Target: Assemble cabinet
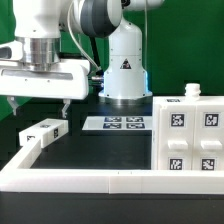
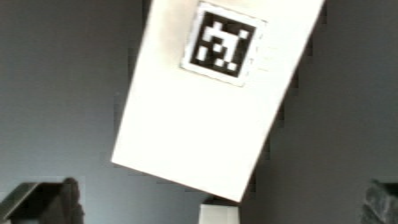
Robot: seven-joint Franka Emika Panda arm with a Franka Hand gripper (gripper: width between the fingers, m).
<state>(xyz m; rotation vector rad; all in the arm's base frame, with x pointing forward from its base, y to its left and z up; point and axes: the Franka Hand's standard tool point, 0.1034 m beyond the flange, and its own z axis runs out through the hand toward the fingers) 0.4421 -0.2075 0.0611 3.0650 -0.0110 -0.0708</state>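
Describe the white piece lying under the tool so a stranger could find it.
Start at the robot's white base, with the flat marker board before it. Toward the exterior view's left of that board, under the open tool, lies a white block. Unlike the big multi-tag box opposite, it is small.

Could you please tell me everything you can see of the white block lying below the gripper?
The white block is a thick, matte, plastic-looking oblong with black-and-white square tags on several faces. It lies flat on the dark table, at the exterior view's left, and in the wrist view it sits askew to the gripper's fingers. The open gripper hovers above it without touching. Its near end comes close to the border rail; whether they touch cannot be told.
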